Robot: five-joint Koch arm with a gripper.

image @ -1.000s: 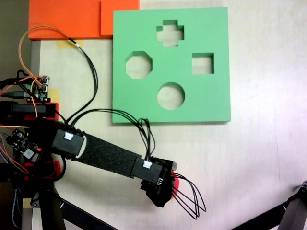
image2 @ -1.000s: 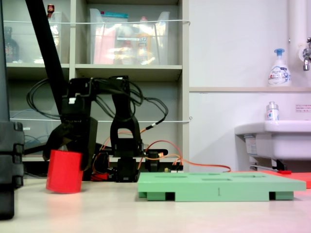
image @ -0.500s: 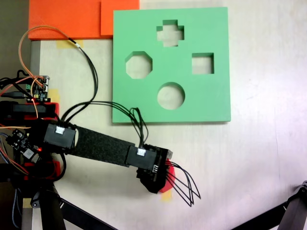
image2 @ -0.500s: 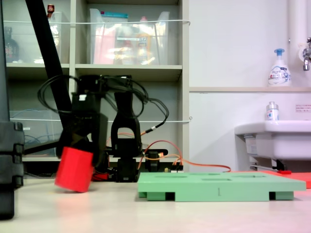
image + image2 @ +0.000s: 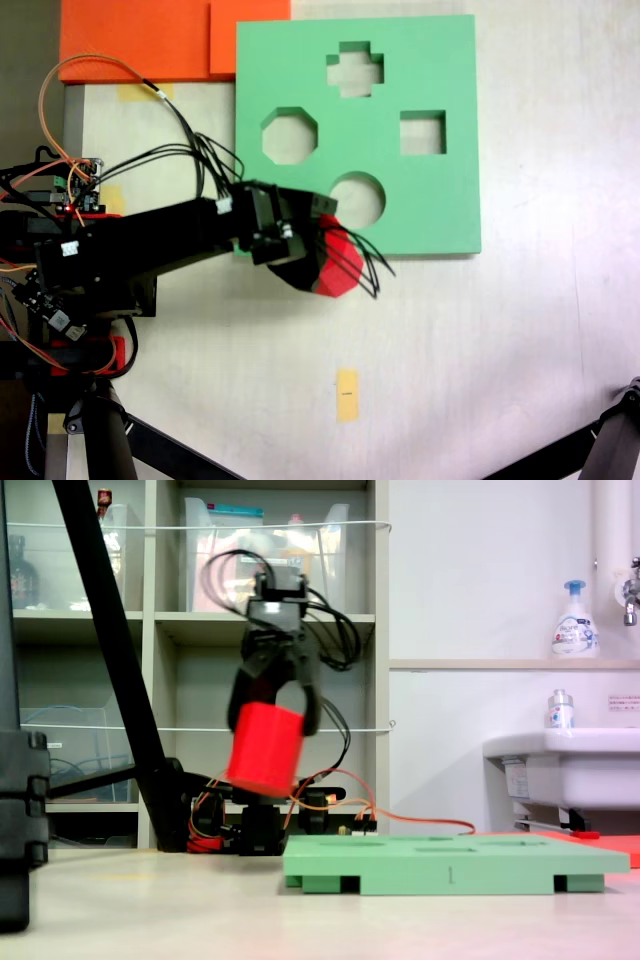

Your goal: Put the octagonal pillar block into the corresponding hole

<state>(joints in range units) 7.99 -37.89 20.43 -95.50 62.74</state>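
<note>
Shelving with clear storage bins point(image 5: 255, 565) stands behind the work table point(image 5: 520, 340), and a white basin point(image 5: 565, 770) with a pump bottle point(image 5: 575, 620) above it sits at the right of a fixed view. What the bins hold is too blurred to identify. On the table lies a green foam board point(image 5: 440, 215) with four cutouts: cross, square, round and the eight-sided hole point(image 5: 290, 136). All four are empty. The gripper point(image 5: 283, 715) is closed on the red octagonal block point(image 5: 264, 750), jaws pressing its upper sides. The block hangs tilted, well above the table, just off the board's near-left edge and beside the round cutout point(image 5: 358, 200). A yellow tape strip point(image 5: 346, 395) lies apart on the table. Orange foam sheets point(image 5: 150, 35) touch the board's far-left corner.
</note>
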